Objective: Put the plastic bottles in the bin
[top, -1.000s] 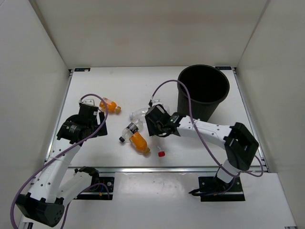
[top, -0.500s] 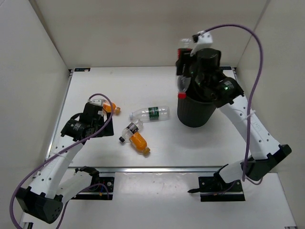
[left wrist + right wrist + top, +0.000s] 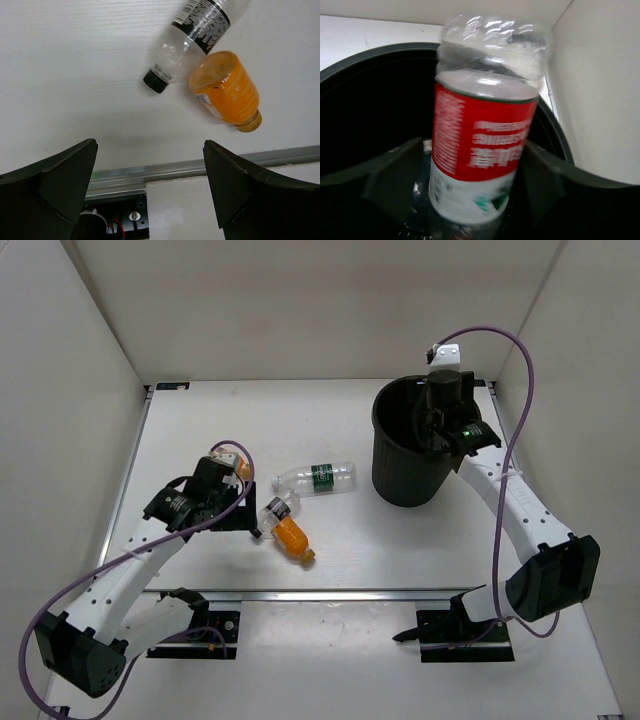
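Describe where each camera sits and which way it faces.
Top external: above and behind the robot, facing down on the table; both arms show.
Left wrist: facing down at the orange bottle; open left claw shows.
Right wrist: facing into the bin; right claw is letting go of the red-label bottle.
Shared: top and left wrist show that orange bottle.

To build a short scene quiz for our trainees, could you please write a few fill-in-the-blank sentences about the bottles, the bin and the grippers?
1. The bottle between the fingers of the right gripper has a ___ label.
2. The bin stands nearest the ___ arm.
3. In the left wrist view, the clear bottle next to the orange bottle has a ___ cap.
4. The left gripper is ___ and holds nothing.
Missing words: red; right; black; open.
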`<state>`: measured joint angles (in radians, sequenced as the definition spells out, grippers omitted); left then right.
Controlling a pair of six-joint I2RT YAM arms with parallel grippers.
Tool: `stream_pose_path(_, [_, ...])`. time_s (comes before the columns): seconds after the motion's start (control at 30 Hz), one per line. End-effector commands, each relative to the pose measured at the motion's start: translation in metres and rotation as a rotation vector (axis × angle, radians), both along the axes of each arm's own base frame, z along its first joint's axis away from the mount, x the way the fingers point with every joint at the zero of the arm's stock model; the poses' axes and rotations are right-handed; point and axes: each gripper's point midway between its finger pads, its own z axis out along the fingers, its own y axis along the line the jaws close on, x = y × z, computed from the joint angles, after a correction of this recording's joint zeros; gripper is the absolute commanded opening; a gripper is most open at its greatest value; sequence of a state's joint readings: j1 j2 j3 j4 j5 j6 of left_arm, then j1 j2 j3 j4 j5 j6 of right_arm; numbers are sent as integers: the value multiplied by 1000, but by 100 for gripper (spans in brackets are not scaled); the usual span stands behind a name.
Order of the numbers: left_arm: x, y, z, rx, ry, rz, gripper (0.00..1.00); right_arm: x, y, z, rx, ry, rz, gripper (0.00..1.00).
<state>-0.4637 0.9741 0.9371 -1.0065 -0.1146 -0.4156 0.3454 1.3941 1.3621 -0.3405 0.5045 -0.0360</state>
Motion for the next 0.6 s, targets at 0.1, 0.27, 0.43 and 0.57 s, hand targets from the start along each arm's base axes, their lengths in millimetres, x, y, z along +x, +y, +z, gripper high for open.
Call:
stream_pose_path(0.1, [-4,-45,-6,-107,35,-77,98,-9,-3,65,28,-179,-6,99])
stream_pose_path(0.27, [-14,-76,-13,-203,88,-52,99,-32,2,76,-3,-199,-41,100])
stream_pose_path(0.43, [-24,-87,-32,-300,130,114,99,-65,-2,62,-51,-138,-102,99])
stream_pose_path(0.57, [-19,-95,-32,-427,107,212,99,-88,-9,54,-37,-98,-100,100])
